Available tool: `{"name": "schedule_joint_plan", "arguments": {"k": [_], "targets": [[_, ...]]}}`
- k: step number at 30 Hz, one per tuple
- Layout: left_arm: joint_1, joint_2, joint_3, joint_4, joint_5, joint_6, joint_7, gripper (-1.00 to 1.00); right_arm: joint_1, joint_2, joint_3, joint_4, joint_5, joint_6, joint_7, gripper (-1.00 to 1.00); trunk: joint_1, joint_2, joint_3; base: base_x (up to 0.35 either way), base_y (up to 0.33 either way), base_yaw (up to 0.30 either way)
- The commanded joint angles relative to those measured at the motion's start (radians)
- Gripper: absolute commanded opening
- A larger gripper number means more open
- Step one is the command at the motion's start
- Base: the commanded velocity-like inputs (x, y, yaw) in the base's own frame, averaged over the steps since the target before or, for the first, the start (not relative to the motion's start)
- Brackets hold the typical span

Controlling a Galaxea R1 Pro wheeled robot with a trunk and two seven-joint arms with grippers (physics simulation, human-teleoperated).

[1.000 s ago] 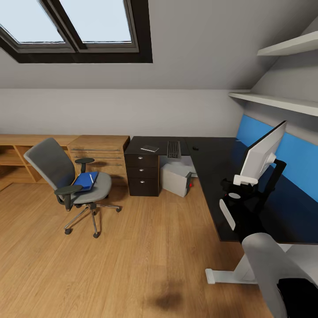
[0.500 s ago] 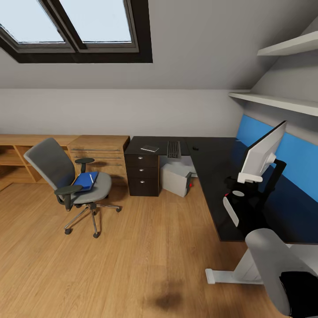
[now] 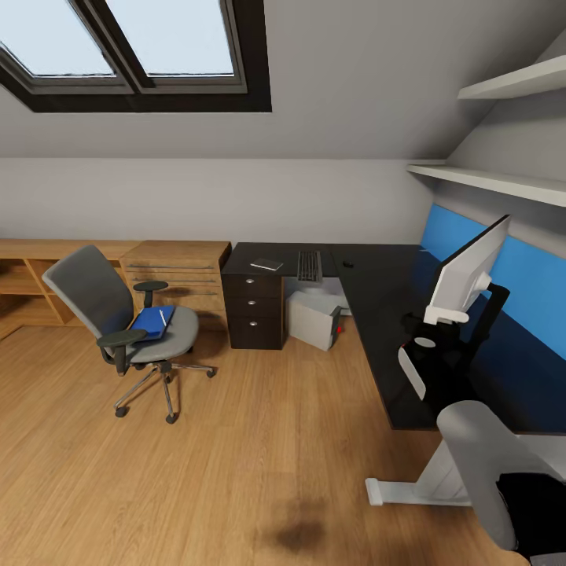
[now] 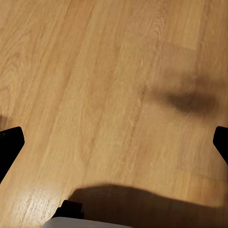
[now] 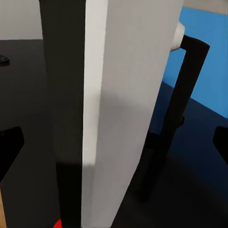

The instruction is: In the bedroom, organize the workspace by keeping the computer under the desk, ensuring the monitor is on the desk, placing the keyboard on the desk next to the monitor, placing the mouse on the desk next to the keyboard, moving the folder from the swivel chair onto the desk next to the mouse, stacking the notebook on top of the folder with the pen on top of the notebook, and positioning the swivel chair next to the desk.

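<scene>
The grey swivel chair [image 3: 110,310] stands on the floor left of the black desk [image 3: 377,295]. Its seat holds the blue folder [image 3: 149,322] with the white pen [image 3: 163,317] on it. At the desk's far corner lie the notebook [image 3: 267,264], the keyboard [image 3: 309,266] and the mouse [image 3: 347,264]. Beneath that corner sits the computer [image 3: 313,318]. The monitor [image 3: 469,269] stands on the desk's right wing. My right gripper [image 3: 431,336] is open at its near edge, the monitor [image 5: 123,95] edge between the spread fingers. My left gripper [image 4: 114,140] hangs open over bare floor.
A light wooden drawer unit [image 3: 177,273] and low wooden shelving [image 3: 23,287] line the wall behind the chair. A blue panel [image 3: 523,275] backs the desk on the right, with wall shelves [image 3: 503,182] above. The desk's white foot [image 3: 405,489] rests near my right arm.
My right arm has shifted slightly to the right and closer to the monitor's edge. The chair, folder and desk items have not moved.
</scene>
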Motion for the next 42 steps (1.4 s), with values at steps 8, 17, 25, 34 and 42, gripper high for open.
{"name": "schedule_joint_plan", "arguments": {"k": [8, 17, 25, 34, 42], "targets": [[-0.001, 0.001, -0.009, 0.000, 0.006, -0.004, 0.007, 1.00, -0.021, -0.011, 0.005, 0.057, -0.010, -0.031, -0.006, 1.00, 0.000, -0.001, -0.001, 0.000, 0.000, 0.000], [-0.001, 0.001, -0.009, 0.000, 0.006, -0.004, 0.007, 1.00, -0.025, -0.012, 0.005, 0.069, -0.011, -0.037, -0.006, 1.00, 0.000, -0.001, -0.001, 0.000, 0.000, 0.000], [0.000, 0.002, -0.009, 0.000, 0.006, -0.004, 0.007, 1.00, -0.027, -0.010, 0.006, 0.077, -0.007, -0.038, -0.005, 1.00, 0.000, -0.001, -0.001, 0.000, 0.000, 0.000], [0.000, 0.001, -0.009, 0.000, 0.005, -0.004, 0.007, 1.00, -0.037, -0.010, 0.007, 0.082, -0.005, -0.038, -0.005, 1.00, 0.000, -0.001, -0.001, 0.000, 0.000, 0.000], [0.000, 0.001, -0.009, 0.000, 0.005, -0.004, 0.007, 1.00, -0.038, -0.012, 0.006, 0.084, -0.005, -0.038, -0.005, 1.00, 0.000, -0.001, -0.001, -0.019, -0.008, 0.000]]}}
